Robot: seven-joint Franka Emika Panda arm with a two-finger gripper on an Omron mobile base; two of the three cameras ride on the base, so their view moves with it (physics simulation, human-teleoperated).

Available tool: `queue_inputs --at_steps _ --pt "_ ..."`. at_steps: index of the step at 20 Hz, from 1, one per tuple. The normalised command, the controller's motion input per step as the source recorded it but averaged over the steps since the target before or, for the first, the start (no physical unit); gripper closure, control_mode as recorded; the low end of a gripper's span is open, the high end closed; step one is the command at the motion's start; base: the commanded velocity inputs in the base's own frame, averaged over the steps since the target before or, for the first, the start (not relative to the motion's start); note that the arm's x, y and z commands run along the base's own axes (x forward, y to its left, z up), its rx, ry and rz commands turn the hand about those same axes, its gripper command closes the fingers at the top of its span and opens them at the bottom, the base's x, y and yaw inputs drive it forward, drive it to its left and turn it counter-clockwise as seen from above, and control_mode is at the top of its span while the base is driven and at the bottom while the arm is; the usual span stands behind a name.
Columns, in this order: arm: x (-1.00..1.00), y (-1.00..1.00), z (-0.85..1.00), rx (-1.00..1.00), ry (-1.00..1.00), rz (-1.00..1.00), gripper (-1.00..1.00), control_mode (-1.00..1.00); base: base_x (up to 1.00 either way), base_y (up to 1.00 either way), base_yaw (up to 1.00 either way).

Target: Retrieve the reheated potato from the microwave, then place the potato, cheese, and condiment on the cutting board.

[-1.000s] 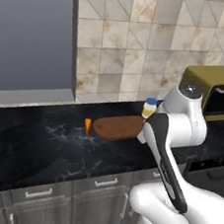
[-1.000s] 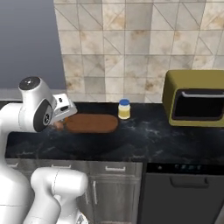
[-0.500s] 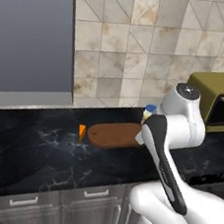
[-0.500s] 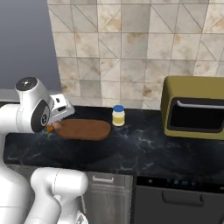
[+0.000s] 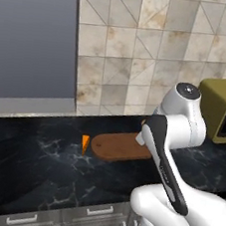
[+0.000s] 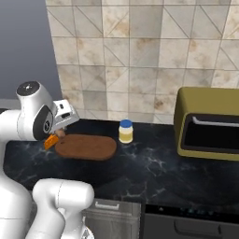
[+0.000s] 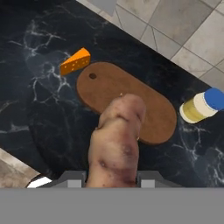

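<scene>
One item, the potato (image 7: 117, 142), pinched in the gripper (image 7: 111, 177) above the cutting board (image 7: 127, 101) now that the base has driven nearer, cheese (image 7: 75, 61) just left, condiment (image 7: 202, 106) right — ready for lowering.

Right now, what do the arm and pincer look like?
Glossy white rounded arm links with a dark band along the forearm and dark grey joint caps. White boxy hand block at the wrist. The pincer has two small grey fingertips. No cables visible.
</scene>
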Motion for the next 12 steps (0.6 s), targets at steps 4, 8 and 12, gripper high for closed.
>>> queue_inputs --at_steps 4,8,12 --pt "0.0 0.0 0.0 0.0 0.0 0.0 1.0 1.0 0.51 0.0 0.16" --pt "0.0 0.0 0.0 0.0 0.0 0.0 1.0 1.0 0.07 0.0 0.04" --pt "0.0 0.0 0.0 0.0 0.0 0.0 1.0 1.0 0.0 0.0 0.0"
